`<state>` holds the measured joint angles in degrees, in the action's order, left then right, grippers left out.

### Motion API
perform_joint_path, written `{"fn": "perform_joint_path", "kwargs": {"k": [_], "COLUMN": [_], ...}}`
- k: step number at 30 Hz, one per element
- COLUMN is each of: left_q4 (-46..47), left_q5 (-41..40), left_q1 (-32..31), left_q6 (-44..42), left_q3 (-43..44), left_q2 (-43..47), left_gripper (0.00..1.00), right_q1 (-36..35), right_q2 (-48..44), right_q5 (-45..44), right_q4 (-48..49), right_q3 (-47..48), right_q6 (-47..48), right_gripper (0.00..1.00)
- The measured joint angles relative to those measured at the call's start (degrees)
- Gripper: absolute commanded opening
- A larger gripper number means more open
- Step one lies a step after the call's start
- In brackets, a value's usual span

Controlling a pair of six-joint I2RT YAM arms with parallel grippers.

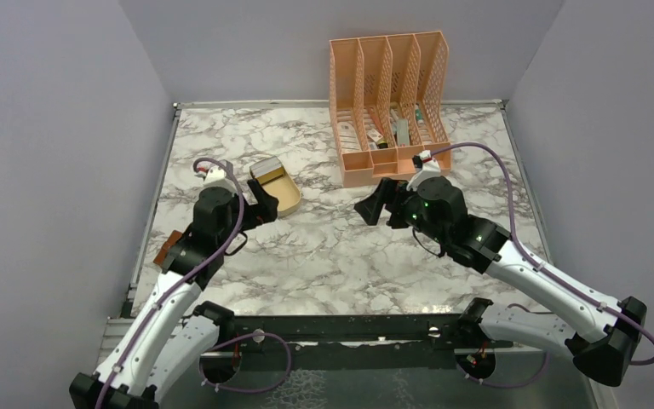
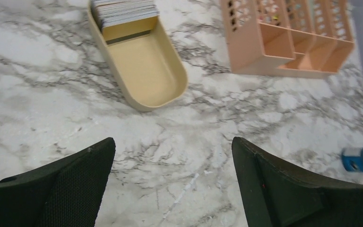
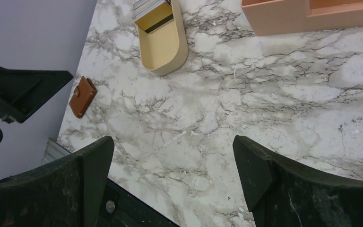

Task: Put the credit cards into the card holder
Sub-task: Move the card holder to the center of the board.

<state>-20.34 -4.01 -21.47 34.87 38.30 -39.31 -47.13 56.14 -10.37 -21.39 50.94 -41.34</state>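
The credit cards (image 2: 125, 12) stand as a stack at the far end of a small beige oval tray (image 2: 146, 71); they also show in the top view (image 1: 264, 168) and the right wrist view (image 3: 149, 7). The card holder (image 3: 82, 96), a shut brown leather wallet, lies at the table's left edge and shows beside the left arm in the top view (image 1: 167, 248). My left gripper (image 1: 257, 203) is open and empty, just near of the tray. My right gripper (image 1: 381, 204) is open and empty over the table's middle.
A tall peach four-slot mesh organiser (image 1: 389, 106) with small items stands at the back right. A blue-capped object (image 2: 361, 160) lies at the right edge of the left wrist view. Grey walls close in on three sides.
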Motion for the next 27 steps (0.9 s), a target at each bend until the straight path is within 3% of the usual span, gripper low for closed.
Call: {"fn": "perform_joint_path", "kwargs": {"k": [7,10,18,27], "left_q4": [-5.0,-5.7,-5.6,-5.5], "left_q5": [-15.8,-21.2,-24.2,-27.6], "left_q1": [0.7,4.1,19.8,29.6], "left_q6": [1.2,2.9,6.8,12.8], "left_q3": [5.9,8.1,10.4,10.5], "left_q2": [-13.9,-19.2,-29.5,-35.3], "left_gripper": [0.96,0.96,0.96,0.96], "right_q1": [0.0,0.0,0.0,0.0], "right_q2": [-0.9,-1.1,-2.0,-2.4], "right_q5": [0.0,0.0,0.3,0.4], "right_q4": [0.0,0.0,-0.1,-0.1], "right_q3": [0.0,0.0,0.1,0.6], "right_q6": [0.0,0.0,0.0,0.1], "right_gripper": [1.00,1.00,1.00,1.00]}}
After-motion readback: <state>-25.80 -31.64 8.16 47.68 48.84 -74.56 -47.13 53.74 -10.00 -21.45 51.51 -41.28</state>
